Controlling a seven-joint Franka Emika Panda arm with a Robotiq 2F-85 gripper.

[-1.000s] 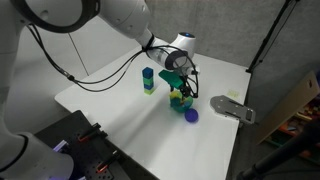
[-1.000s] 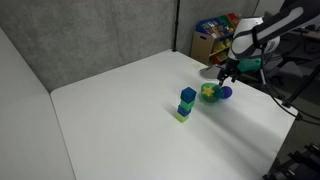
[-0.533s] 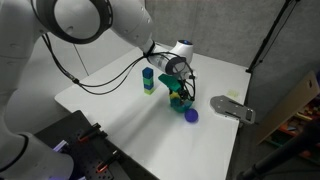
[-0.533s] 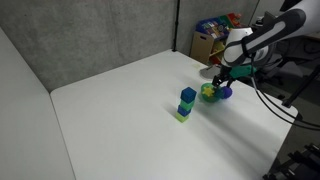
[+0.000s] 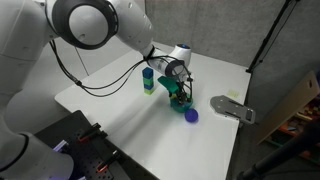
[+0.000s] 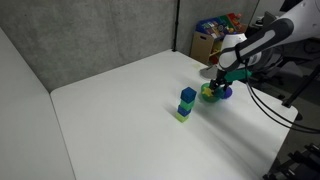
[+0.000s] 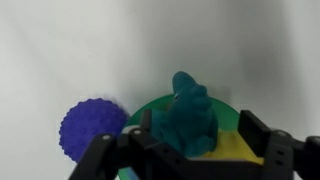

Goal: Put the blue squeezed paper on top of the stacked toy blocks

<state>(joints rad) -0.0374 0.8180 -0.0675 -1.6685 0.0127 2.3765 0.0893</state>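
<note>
Blue paper wad point(image 7: 190, 120), one, between wide fingers point(image 7: 258, 142), one four-cube tower point(image 6: 186, 104), one purple ball point(image 7: 92, 128)

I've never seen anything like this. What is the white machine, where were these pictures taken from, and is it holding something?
The white jointed machine is a robot arm; at its tip is a two-fingered pincer. Two pictures come from cameras standing away from the robot; the third looks out from the arm's wrist. On the white table are a small tower of toy blocks, a green-and-yellow dish, a purple knobbly ball and a flat grey piece. A crumpled blue paper lies on the dish. The pincer is open, a finger on either side of the paper, holding nothing yet.
</note>
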